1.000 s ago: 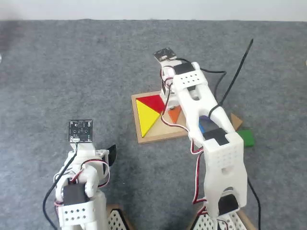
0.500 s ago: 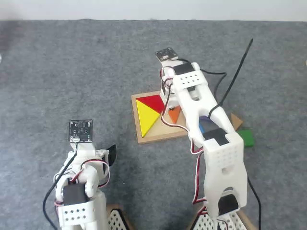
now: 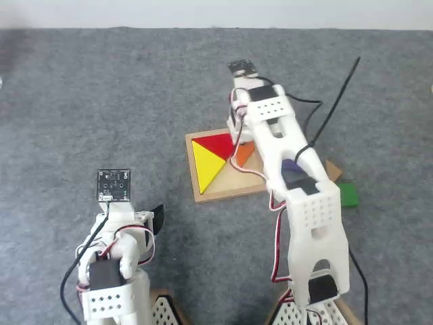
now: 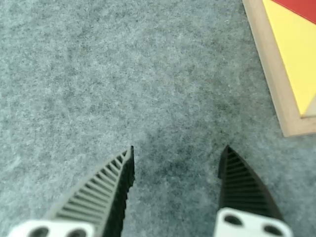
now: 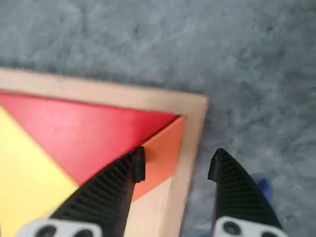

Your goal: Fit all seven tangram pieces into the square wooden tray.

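The tray [image 3: 203, 196] is a square of pale wood with a raised rim, lying on the grey mat [image 3: 101, 101] in front of the two arms. Three flat, glossy pieces sit in it: a yellow triangle [image 3: 206, 166] against the left side, a red triangle [image 3: 216, 143] along the far side with a short edge meeting the yellow one, and a smaller orange piece [image 3: 245, 152] tucked into the far right corner, touching the red. The near part of the tray floor is bare wood. On the mat to the right of the tray lie a green piece [image 3: 349, 195] and, just beyond it, a tan piece [image 3: 333, 169]; a purple piece [image 3: 289, 164] peeks out from under the right arm [image 3: 308, 210], and whether it is inside the rim cannot be told. A blue edge [image 5: 261, 187] shows on the mat outside the tray corner. The right gripper [image 5: 178, 155] hangs above that corner, jaws parted and empty, one finger over the orange piece and the other out over the mat. The left gripper [image 4: 177, 148] is over bare mat near the tray's near left corner, jaws wide apart and holding nothing.
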